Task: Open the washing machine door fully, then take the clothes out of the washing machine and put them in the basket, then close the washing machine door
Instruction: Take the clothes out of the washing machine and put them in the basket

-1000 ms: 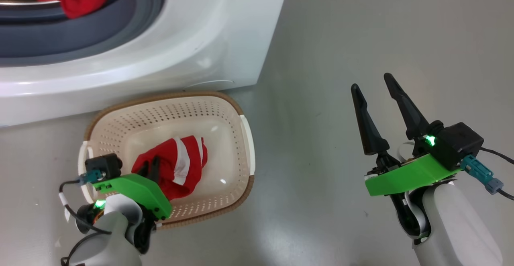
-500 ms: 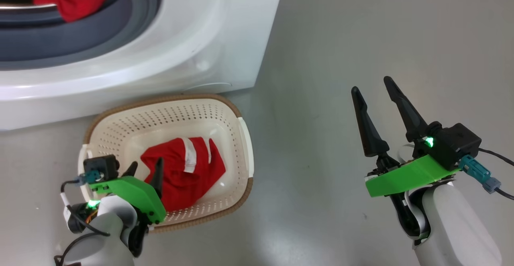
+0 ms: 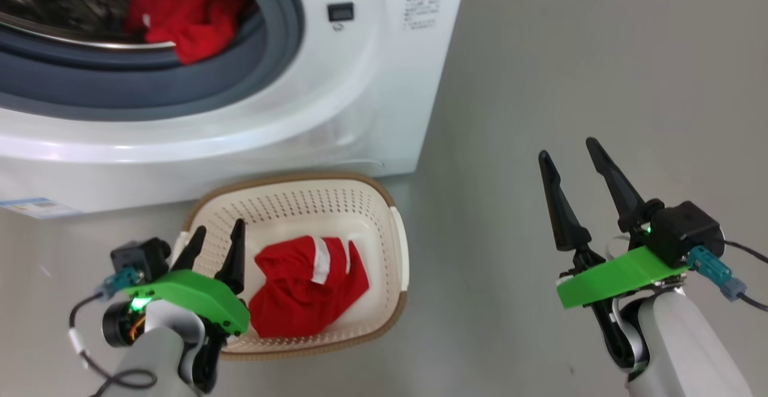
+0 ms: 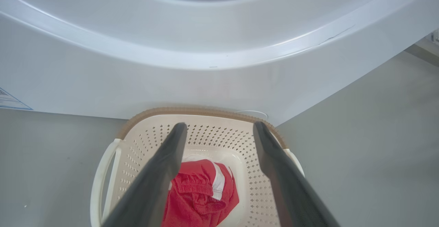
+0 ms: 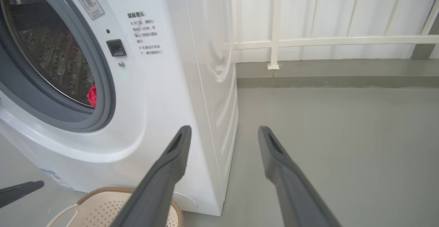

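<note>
Left gripper (image 3: 219, 226) wide open, holding nothing
lower left over the basket (image 3: 288, 179), red clothes (image 3: 306, 283) loose inside; right gripper (image 3: 569, 148) also spread, empty

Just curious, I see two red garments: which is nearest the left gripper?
The white-banded garment in the basket, right beside the left gripper; the other red garment sits inside the washing machine.

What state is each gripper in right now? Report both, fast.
Left gripper: open, holding nothing, at the basket.
Right gripper: open, empty, above the floor.
</note>
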